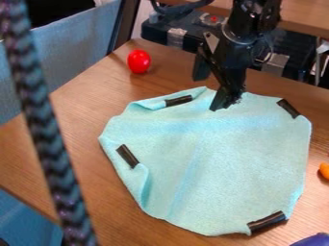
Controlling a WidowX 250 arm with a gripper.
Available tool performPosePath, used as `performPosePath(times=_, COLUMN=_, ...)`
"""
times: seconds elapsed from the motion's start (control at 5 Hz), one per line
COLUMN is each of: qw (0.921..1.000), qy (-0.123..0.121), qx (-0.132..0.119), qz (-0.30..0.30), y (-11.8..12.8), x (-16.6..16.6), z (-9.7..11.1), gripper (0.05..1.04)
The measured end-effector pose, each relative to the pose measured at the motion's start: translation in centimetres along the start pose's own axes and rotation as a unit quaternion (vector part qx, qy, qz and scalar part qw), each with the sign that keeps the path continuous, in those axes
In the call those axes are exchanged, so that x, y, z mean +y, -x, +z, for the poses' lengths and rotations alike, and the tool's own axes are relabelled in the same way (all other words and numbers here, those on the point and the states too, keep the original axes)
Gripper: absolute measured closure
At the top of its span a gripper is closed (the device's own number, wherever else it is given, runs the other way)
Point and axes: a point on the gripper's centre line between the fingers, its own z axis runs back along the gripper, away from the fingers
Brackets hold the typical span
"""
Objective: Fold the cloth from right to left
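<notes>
From where I stand, the light-blue cloth [237,158] lies spread on the wooden table [96,110], edges partly turned in, four black strips near its rim — the gripper [212,93] over its far edge, fingers parted and released — with a red object [139,61] beyond, apart from the cloth.

Open strip of tabletop [168,79] between end effector [212,87] and red object [139,61]; braided cord [45,129] crosses foreground, well apart.
</notes>
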Motion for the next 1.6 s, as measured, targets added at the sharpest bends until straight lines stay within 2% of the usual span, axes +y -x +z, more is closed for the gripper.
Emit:
performPosePath(times=0.2, qw=0.9998, qy=0.007, qx=0.017, qz=-0.005, y=0.2, x=-0.6, z=-1.2, gripper=0.084)
performPosePath(times=0.6, qw=0.9997, qy=0.011, qx=0.020, qz=0.000, y=0.3, x=-0.8, z=-1.5, gripper=0.084)
performPosePath(times=0.8, qw=0.9938, qy=0.028, qx=-0.023, qz=0.105, y=-2.1, x=-1.6, z=0.2, gripper=0.084)
performPosePath(times=1.0, qw=0.9677, qy=0.041, qx=-0.064, qz=0.241, y=-3.9, x=-2.6, z=0.7, gripper=0.084)
performPosePath(times=1.2, qw=0.9280, qy=0.069, qx=-0.101, qz=0.352, y=-4.8, x=-3.1, z=-0.1, gripper=0.084)
performPosePath(times=1.4, qw=0.8961, qy=0.090, qx=-0.137, qz=0.412, y=-5.9, x=-3.2, z=-0.2, gripper=0.084)
performPosePath(times=1.6, qw=0.8793, qy=0.095, qx=-0.170, qz=0.435, y=-6.6, x=-3.0, z=-0.3, gripper=0.084)
